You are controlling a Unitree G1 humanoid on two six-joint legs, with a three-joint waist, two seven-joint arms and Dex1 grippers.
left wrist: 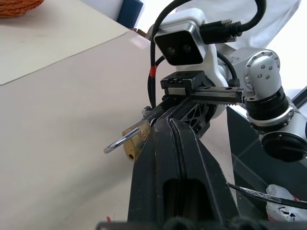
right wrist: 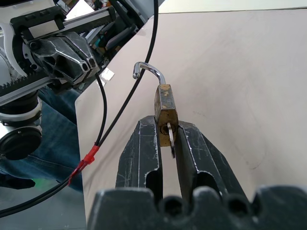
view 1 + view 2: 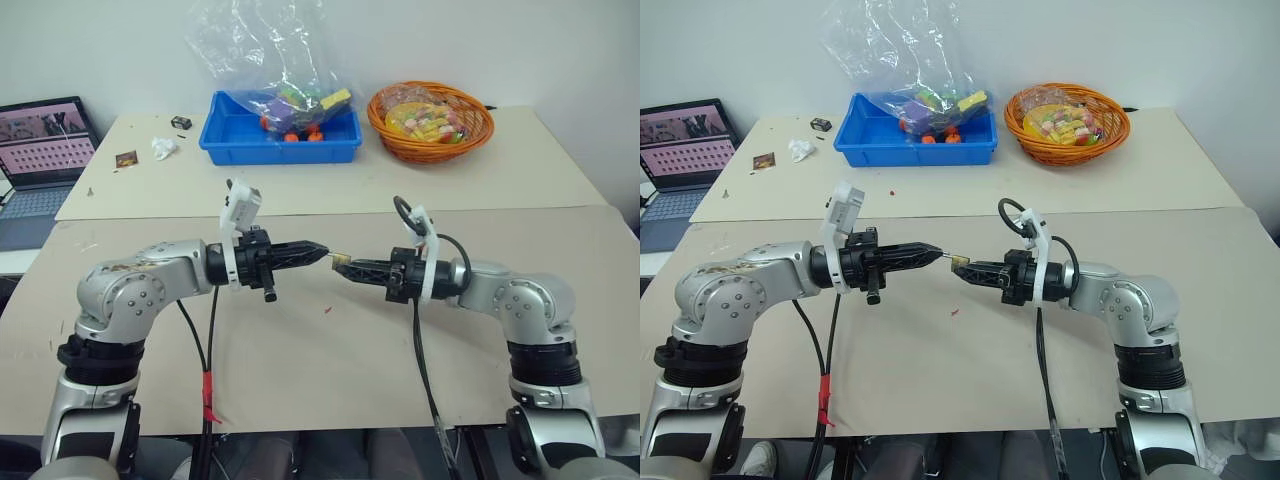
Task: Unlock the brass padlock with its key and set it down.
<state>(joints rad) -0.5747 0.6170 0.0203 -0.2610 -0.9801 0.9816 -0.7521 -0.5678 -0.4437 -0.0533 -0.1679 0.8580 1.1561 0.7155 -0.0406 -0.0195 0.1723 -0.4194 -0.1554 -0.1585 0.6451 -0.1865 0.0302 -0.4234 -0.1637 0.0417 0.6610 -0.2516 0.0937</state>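
The brass padlock (image 2: 165, 103) is small and yellow-gold, held in mid-air above the table's middle. My right gripper (image 3: 346, 266) is shut on its lower body. Between the right fingers, under the lock body, sits the silvery key (image 2: 171, 141). The thin silver shackle (image 2: 149, 72) is hooked open, its free end clear of the body. My left gripper (image 3: 322, 252) is level and points at the lock from the left. Its fingers (image 1: 189, 143) are shut with nothing between them. Their tips stop just short of the padlock (image 1: 134, 143).
On the far table stand a blue bin (image 3: 230, 140) with a plastic bag of toys and an orange basket (image 3: 480, 130) of sweets. A laptop (image 3: 40, 150) sits far left, near crumpled paper (image 3: 163, 148). A red speck (image 3: 327, 310) lies below the grippers.
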